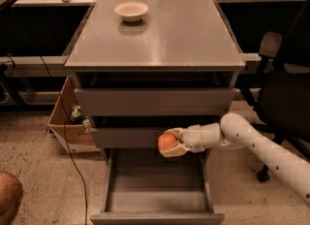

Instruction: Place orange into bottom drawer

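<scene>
My gripper [170, 143] is shut on the orange [166, 141], a small round orange fruit. It holds the orange in front of the middle drawer's front, just above the back of the open bottom drawer [156, 200]. The bottom drawer is pulled out toward the camera and its grey tray shows nothing inside. My white arm reaches in from the right.
A cream bowl [131, 10] sits at the back left of the grey cabinet top [184, 40]. A black office chair [286, 83] stands to the right. A cardboard box [68, 122] and a black cable [68, 141] lie on the floor at the left.
</scene>
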Controlling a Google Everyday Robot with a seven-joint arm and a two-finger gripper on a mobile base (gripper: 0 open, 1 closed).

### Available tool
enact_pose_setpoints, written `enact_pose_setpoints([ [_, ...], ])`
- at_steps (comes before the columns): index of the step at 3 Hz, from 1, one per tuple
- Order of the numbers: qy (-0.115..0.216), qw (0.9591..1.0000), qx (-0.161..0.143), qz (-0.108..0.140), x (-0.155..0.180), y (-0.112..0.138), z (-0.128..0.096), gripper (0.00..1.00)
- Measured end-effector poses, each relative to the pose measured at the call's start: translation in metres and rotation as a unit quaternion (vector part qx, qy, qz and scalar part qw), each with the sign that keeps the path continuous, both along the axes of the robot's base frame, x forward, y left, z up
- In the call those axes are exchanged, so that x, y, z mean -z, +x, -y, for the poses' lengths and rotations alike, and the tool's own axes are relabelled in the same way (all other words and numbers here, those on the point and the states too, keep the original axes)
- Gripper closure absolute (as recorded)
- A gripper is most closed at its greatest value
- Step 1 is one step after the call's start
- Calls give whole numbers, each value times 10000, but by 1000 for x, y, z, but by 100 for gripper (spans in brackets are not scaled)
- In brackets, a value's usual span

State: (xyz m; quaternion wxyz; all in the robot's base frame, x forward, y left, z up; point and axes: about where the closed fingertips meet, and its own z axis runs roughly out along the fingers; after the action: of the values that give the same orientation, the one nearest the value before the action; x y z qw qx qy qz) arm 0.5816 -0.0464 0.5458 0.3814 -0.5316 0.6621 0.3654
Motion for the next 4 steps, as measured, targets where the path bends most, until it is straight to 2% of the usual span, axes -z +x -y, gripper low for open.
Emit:
enact_pose_setpoints([
  [1,-11,10000,-45,-46,48,-13,9,100],
  [2,-11,10000,-46,-47,48,-13,9,100],
  [3,-9,9997,-157,-163,62,-7,2,100],
  [4,-106,9997,-15,-201,117,6,2,100],
])
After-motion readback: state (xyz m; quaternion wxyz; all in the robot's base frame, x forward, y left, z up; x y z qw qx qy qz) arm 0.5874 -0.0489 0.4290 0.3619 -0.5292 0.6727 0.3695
